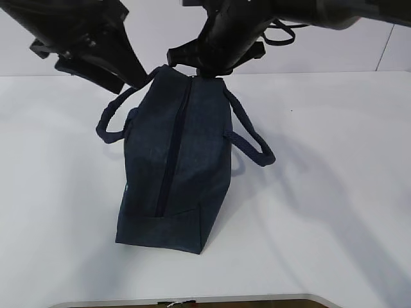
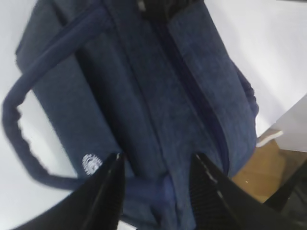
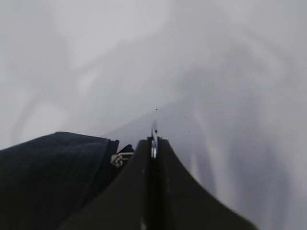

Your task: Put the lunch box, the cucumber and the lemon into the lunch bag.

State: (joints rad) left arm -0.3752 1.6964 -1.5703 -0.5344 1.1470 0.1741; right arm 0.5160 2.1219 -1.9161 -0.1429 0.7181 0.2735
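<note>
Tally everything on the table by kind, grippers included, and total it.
Lunch bag: 1
Bag handles: 2, one on the left, one on the right
Grippers: 2, left gripper, right gripper
Lunch box, cucumber, lemon: 0 visible
Total: 5

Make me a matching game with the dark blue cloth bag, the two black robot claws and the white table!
Things:
1. dark navy fabric lunch bag
2. left black gripper
3. right black gripper
4. white table

States:
A. jaws apart, blue fabric showing between them
B. lies under everything
C. zipped closed along the top
D. pinched shut on the metal ring pull

Pairs: 1-C, 2-A, 3-D, 4-B
</note>
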